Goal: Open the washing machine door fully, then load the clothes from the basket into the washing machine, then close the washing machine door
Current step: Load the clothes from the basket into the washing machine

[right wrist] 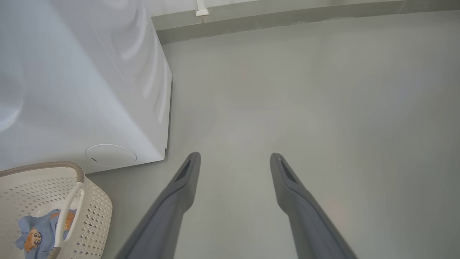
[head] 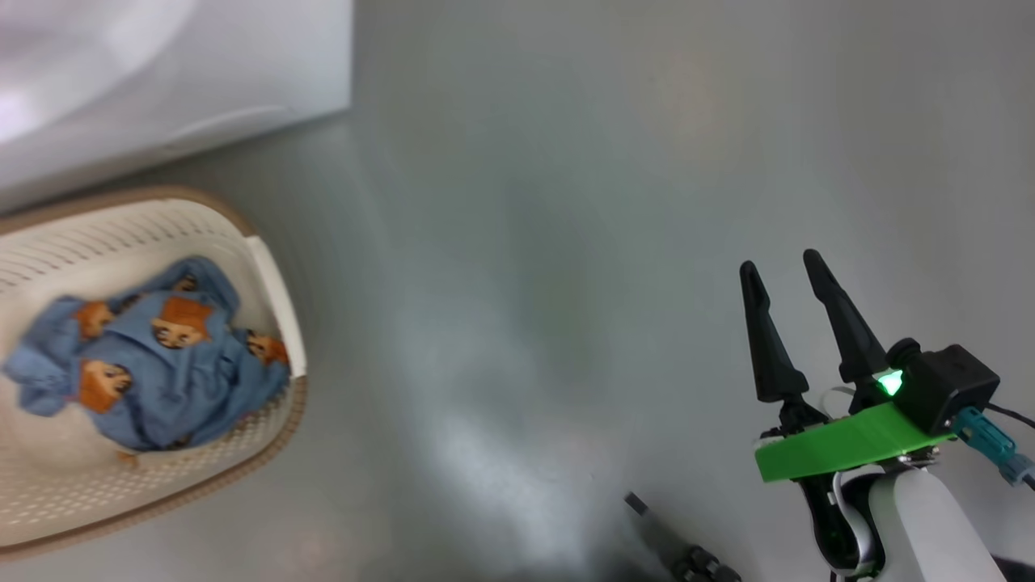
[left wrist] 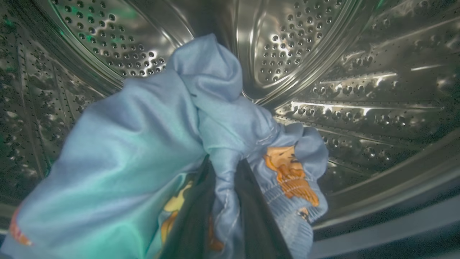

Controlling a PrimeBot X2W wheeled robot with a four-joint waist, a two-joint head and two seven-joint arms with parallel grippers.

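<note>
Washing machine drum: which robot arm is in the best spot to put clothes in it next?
Left. The left gripper is inside the drum, shut on the clothes, so it probably just has to let go. The right gripper is open over the floor, holding nothing.

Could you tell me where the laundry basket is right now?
In the head view, the basket sits on the floor at the left, beside the washing machine, with a blue garment inside.

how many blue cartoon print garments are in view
2. One garment lies in the basket by the washing machine; another garment is pinched by the left gripper inside the drum. Others may hide underneath.
</note>
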